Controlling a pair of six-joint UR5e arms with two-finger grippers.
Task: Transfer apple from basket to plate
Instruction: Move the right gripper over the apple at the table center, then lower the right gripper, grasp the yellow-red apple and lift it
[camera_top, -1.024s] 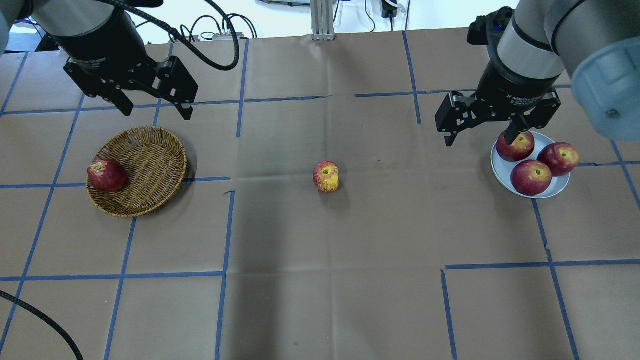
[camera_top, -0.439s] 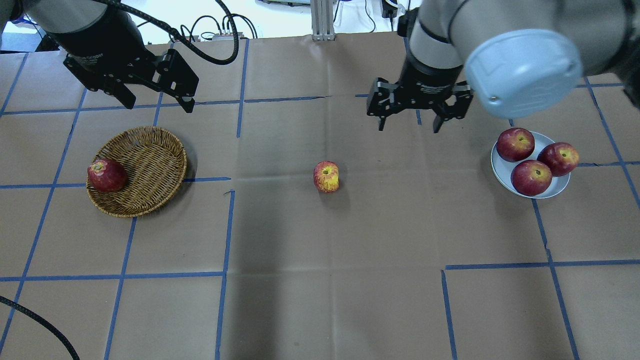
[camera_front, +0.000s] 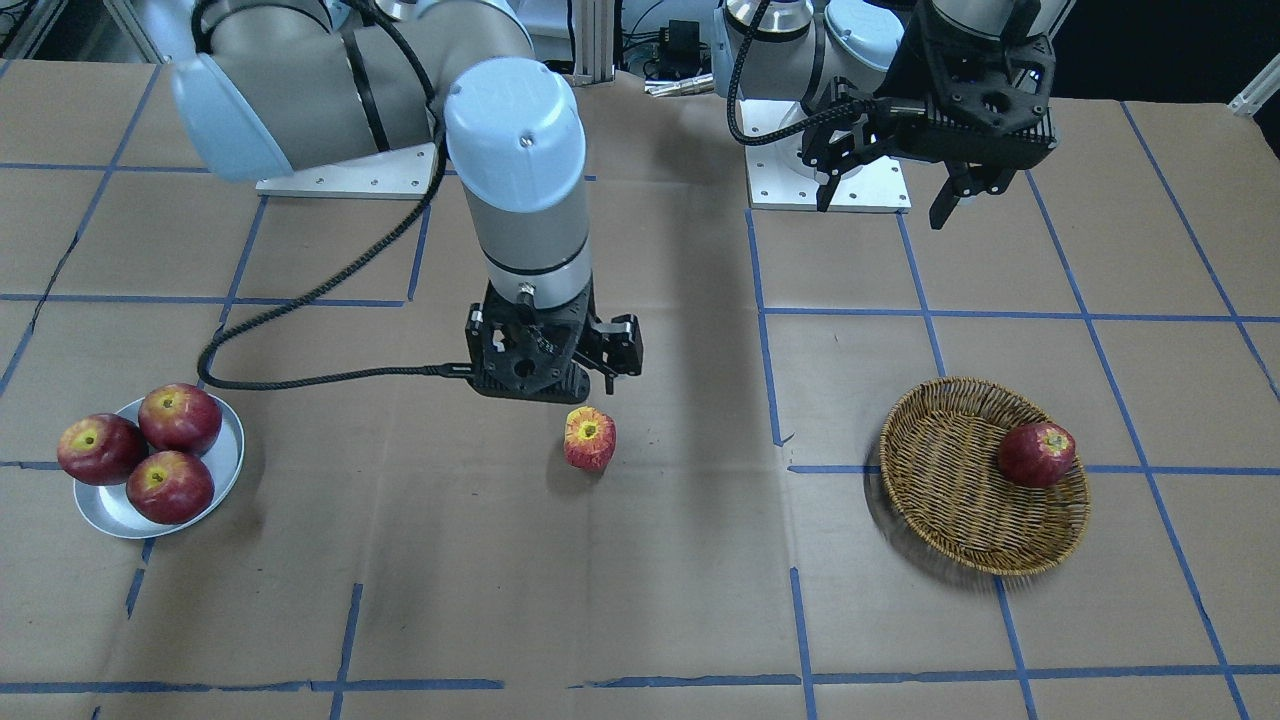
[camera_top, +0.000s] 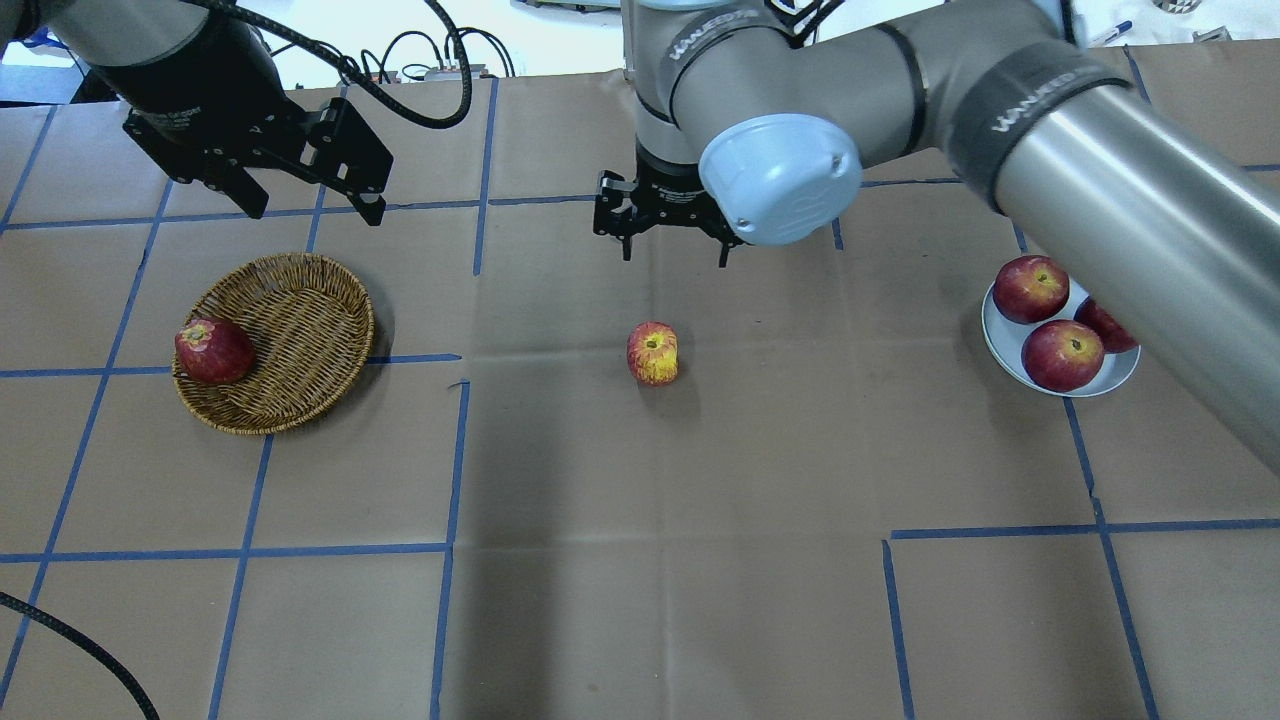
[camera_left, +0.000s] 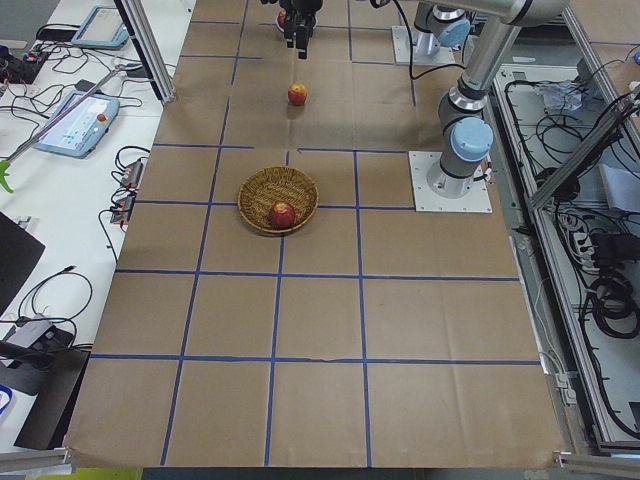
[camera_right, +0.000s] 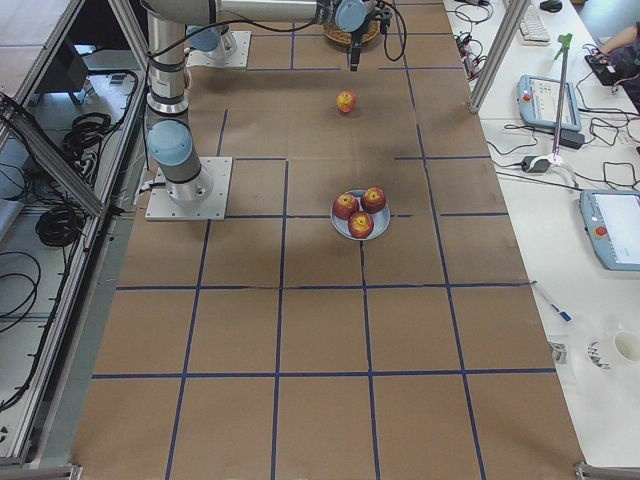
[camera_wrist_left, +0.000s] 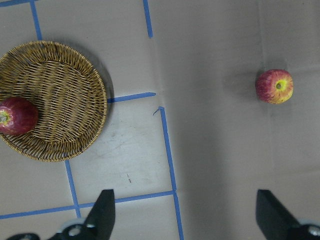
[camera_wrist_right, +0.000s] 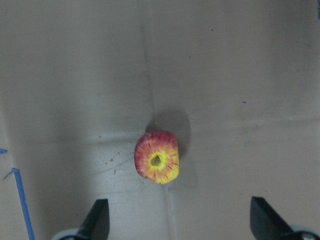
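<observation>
The apple (camera_top: 652, 353), pale red with yellow streaks, stands alone on the table's middle, outside the basket; it also shows in the front view (camera_front: 589, 438) and the right wrist view (camera_wrist_right: 157, 157). The wicker basket (camera_top: 300, 330) sits at the left. The pale blue plate (camera_top: 1120, 378) sits at the right. My right gripper (camera_top: 675, 258) is open and empty, raised above the table just beyond the apple; its fingers (camera_wrist_right: 97, 220) frame the apple from above. My left gripper (camera_top: 315, 215) is open and empty, raised behind the basket.
A dark red apple (camera_top: 213, 351) lies at the basket's left rim. Three dark red apples (camera_top: 1062, 354) fill the plate, one partly hidden by my right arm. Blue tape lines cross the brown paper. Cables lie at the table's far edge.
My right gripper has swung left from over the plate to the table's middle, just beyond the apple. The left gripper has barely moved. The apples have not moved.
</observation>
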